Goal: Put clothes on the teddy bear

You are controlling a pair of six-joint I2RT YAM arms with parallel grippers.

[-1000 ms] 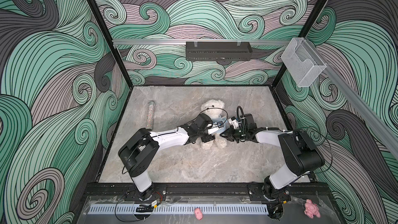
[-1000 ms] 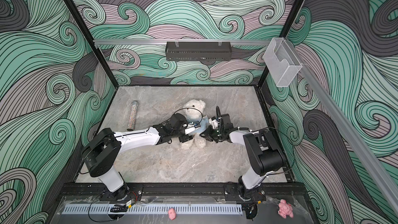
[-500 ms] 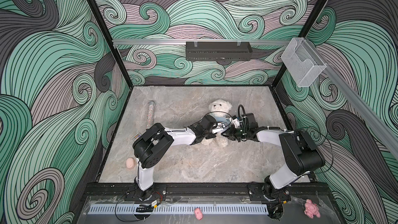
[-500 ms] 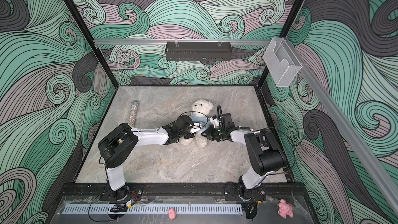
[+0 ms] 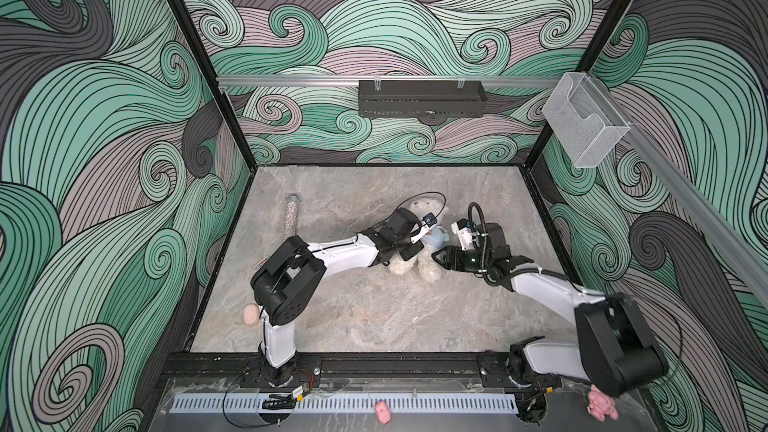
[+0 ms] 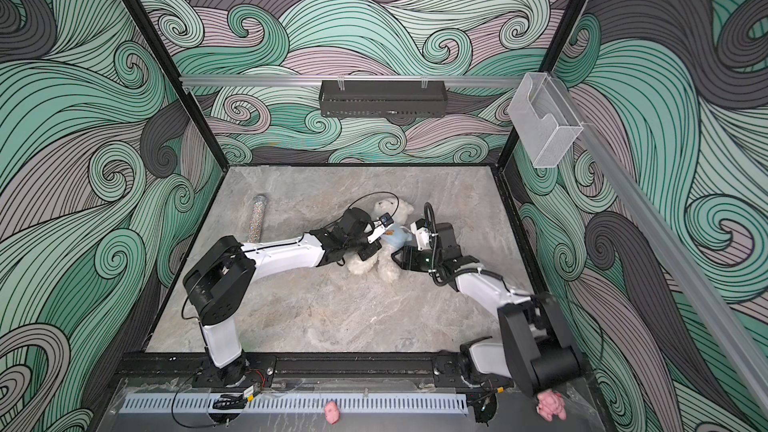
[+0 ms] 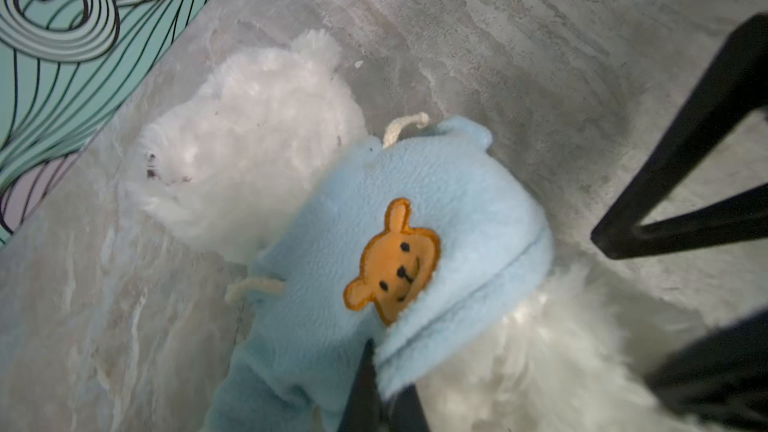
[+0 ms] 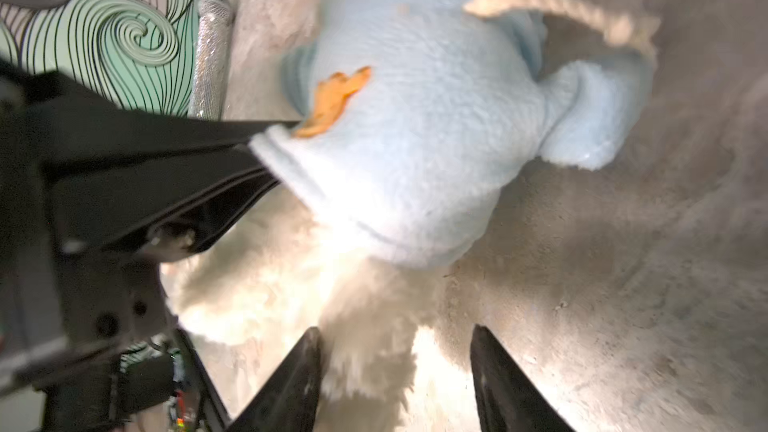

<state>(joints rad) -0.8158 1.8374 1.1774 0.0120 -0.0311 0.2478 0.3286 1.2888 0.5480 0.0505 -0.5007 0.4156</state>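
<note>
Two pincers have traded the hem

A second ago the left gripper [image 7: 384, 384] stood spread and the right gripper [image 8: 395, 330] was clamped. Now the left is pressed together, pinching the lower hem of the light-blue fleece hoodie [image 7: 415, 209] with its orange bear-face patch. The right has let go, and its jaws stand spread astride white leg fur without gripping it. I judge this a handover: the left keeps the garment from riding up, which frees the right to take a new hold and tug the hem lower.

The fluffy white teddy bear [image 5: 419, 207] lies on the grey marbled table [image 5: 374, 317], mid-floor between the two grippers. Its head is bare and the hoodie is round its torso. Whether its arms fill the sleeves I cannot tell. The left arm's swing has also uncovered a small pale-pink lump [image 5: 250, 315] beside its base.

Of the containers, the clear plastic wall bin [image 5: 582, 130] on the right rail looks empty. The inside of the black perforated tray [image 5: 422, 98] on the back rail is hidden. A clear tube of speckled filling [image 5: 292, 218] lies well apart from the bear.
</note>
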